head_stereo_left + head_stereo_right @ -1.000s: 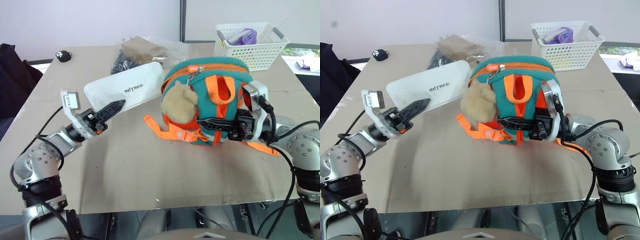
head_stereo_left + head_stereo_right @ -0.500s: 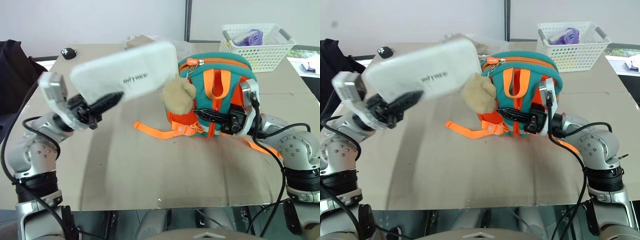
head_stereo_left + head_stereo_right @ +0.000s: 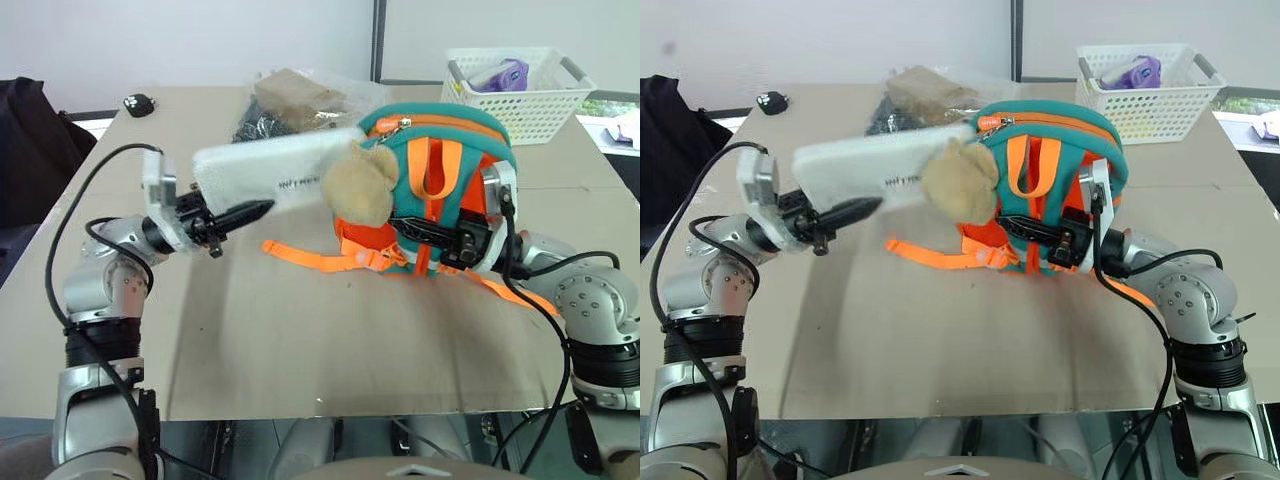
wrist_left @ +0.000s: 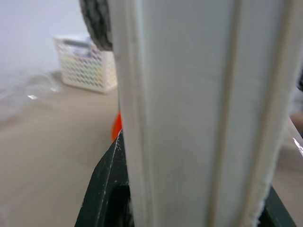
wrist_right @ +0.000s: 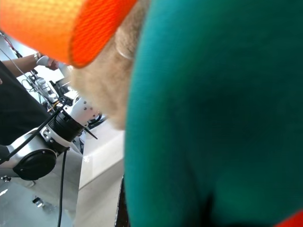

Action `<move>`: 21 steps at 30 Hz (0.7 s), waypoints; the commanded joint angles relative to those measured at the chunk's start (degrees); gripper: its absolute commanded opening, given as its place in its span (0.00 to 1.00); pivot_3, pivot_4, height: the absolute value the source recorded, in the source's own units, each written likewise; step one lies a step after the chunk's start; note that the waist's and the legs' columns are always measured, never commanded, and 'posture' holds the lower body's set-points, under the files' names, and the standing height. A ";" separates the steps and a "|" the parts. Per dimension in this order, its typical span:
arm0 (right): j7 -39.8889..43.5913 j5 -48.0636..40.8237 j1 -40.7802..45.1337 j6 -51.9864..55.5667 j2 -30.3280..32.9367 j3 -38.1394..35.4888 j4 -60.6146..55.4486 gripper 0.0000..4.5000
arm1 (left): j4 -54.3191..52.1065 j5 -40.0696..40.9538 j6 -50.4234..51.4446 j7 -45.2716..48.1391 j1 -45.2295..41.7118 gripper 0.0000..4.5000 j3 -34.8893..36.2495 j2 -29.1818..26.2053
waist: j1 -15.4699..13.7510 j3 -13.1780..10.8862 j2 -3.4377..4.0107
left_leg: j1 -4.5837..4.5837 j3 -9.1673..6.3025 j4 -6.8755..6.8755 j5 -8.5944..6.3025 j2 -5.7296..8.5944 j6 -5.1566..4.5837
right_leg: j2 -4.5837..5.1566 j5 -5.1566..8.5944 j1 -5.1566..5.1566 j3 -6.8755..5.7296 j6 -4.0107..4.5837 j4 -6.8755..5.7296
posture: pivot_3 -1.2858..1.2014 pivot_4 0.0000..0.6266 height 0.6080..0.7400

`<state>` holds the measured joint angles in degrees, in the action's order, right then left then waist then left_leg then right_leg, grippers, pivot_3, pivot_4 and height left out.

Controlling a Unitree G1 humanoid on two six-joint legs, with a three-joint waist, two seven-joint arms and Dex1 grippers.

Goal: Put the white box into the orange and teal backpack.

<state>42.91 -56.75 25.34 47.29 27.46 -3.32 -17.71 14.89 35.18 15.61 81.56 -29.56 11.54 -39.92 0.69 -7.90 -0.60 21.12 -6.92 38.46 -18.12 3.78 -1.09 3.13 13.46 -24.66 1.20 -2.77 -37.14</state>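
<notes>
A tan, cardboard-covered table [image 3: 300, 340] stands before a pale wall, and past the right gripper, at the table's far corner, a white slotted plastic basket [image 3: 520, 95] holds a purple packet [image 3: 497, 74]. The small rounded orange and teal fabric backpack [image 3: 440, 190] stands upright against the right gripper [image 3: 415, 232], whose black fingers are clenched on its teal fabric, with the tan plush charm [image 3: 358, 190] hanging just beyond their tips. The left gripper [image 3: 245, 213] is closed on the near end of the flat white oblong box [image 3: 275, 172] with small dark lettering, holding it off the table; the box reaches away from that gripper so that its far end lies behind the charm, at the backpack's top edge, not visibly inside. A crumpled clear plastic bag [image 3: 290, 100] with a brown packet lies beyond the box. A second ago the box lay flat on the table, the left gripper at its edge; half a second ago it was raised and tilted; now it is level and closer to the backpack. The right gripper has kept its grip.
</notes>
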 commanded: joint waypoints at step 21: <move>-4.70 1.40 -1.12 -2.63 -4.45 -0.45 -5.24 0.00 | 17.10 -15.02 2.33 -8.20 -32.16 0.99 -13.16 18.95 | 2.22 -0.02 -0.02 | 0.70 -0.19 0.79 -0.05 0.22 -0.10 | 0.01 -0.02 -0.65 0.02 -0.05 -0.75 | 0.52 0.24 1.00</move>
<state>38.28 -54.74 23.93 45.85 23.23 -3.04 -20.30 37.59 17.06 16.75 72.88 -61.63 -4.86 -19.42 2.91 -7.92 -0.62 21.83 -7.11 39.25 -18.17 4.00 -1.19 3.14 13.44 -25.31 1.23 -2.82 -37.89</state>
